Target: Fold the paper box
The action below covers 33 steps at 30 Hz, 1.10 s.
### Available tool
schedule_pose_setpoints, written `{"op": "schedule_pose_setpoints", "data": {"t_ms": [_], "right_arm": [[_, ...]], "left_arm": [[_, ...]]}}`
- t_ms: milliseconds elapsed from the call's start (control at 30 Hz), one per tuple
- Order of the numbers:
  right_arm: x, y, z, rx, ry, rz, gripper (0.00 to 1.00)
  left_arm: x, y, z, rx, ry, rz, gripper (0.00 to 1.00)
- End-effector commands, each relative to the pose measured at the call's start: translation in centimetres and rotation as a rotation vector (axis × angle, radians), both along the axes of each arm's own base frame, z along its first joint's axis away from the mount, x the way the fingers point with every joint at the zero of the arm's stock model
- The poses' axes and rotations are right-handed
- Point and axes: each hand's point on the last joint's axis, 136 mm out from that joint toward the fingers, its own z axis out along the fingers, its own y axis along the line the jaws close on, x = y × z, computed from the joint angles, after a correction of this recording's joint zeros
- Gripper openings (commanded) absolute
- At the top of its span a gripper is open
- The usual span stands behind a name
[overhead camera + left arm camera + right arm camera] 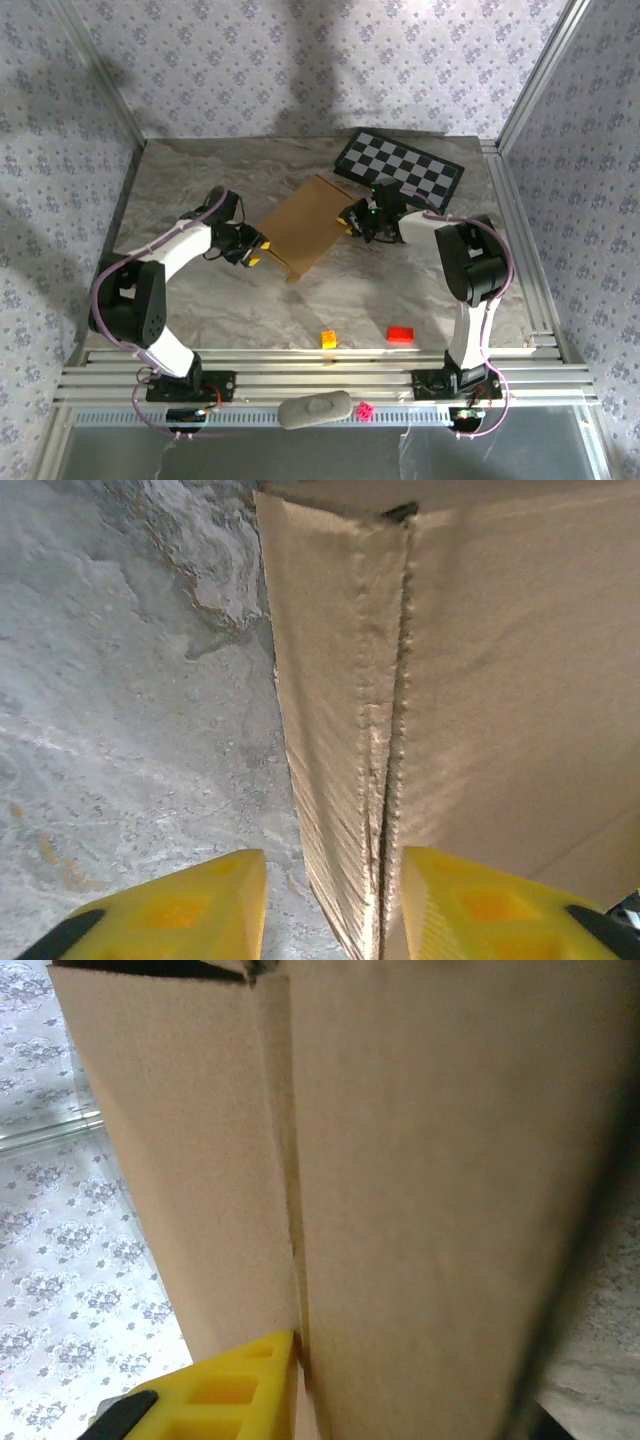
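Judging it midway: plain brown corrugated cardboard paper box (305,228) has creased panels raised but isn't closed; left gripper (255,251) spread astride a fold, right gripper (352,222) state can't tell.

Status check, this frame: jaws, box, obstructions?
Left gripper jaws open astride paper box edge. Right gripper at opposite edge, jaw state can't tell. Checkered board close behind.

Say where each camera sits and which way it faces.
Top: high at the near edge, looking down at the table; left arm and right arm flank the box.
Left wrist: on the left arm, looking along its yellow fingers at the box's fold.
Right wrist: on the right arm, facing cardboard; one yellow finger.
Shared: all three see the box.
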Motion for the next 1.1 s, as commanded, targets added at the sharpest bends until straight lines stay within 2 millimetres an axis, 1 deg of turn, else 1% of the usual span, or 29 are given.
{"op": "schedule_pose_setpoints", "data": {"t_ms": [0,67,133,200,300,367,433,500,567,700,800,900,967,1067], "right_arm": [[-0.5,-0.3,-1.8,-0.028,0.057,0.011,0.21],[-0.5,-0.4,-1.9,-0.032,0.058,0.014,0.21],[-0.5,-0.5,-1.9,-0.039,0.062,0.016,0.2],[-0.6,-0.5,-2.0,-0.042,0.069,0.021,0.19],[-0.6,-0.6,-1.8,-0.053,0.072,0.036,0.19],[-0.6,-0.6,-1.7,-0.064,0.073,0.046,0.19],[-0.8,-0.7,-1.9,-0.075,0.078,0.06,0.19],[-0.4,-0.6,-1.4,-0.085,0.076,0.088,0.19],[-0.6,-0.7,-1.5,-0.108,0.082,0.129,0.19],[-1.1,-1.3,-1.8,-0.16,0.105,0.246,0.18],[-1.3,-1.8,-2.2,-0.153,0.121,0.302,0.19],[-1.4,-2.0,-2.5,-0.139,0.134,0.34,0.2],[-1.2,-2.0,-2.0,-0.146,0.113,0.356,0.21],[-0.9,-1.9,-1.2,-0.166,0.092,0.373,0.25]], "left_arm": [[0.5,1.0,2.3,0.033,-0.032,0.024,0.45],[0.9,1.9,2.2,0.047,-0.038,0.027,0.46],[1.7,2.5,2.3,0.067,-0.058,0.0,0.44],[2.2,3.4,2.3,0.146,-0.056,-0.076,0.44],[3.0,3.7,2.1,0.227,-0.053,-0.22,0.46],[4.1,3.8,2.4,0.267,-0.084,-0.292,0.47],[5.5,3.3,3.2,0.312,-0.164,-0.386,0.48],[6.8,2.5,3.9,0.349,-0.239,-0.494,0.51],[8.0,1.6,3.9,0.336,-0.27,-0.546,0.53],[9.7,-1.2,3.3,0.241,-0.283,-0.613,0.54],[10.3,-3.4,2.9,0.191,-0.299,-0.66,0.55],[10.3,-5.0,2.1,0.165,-0.284,-0.707,0.55],[9.9,-5.5,1.2,0.145,-0.254,-0.719,0.55],[9.3,-5.6,0.0,0.133,-0.217,-0.71,0.52]]}}
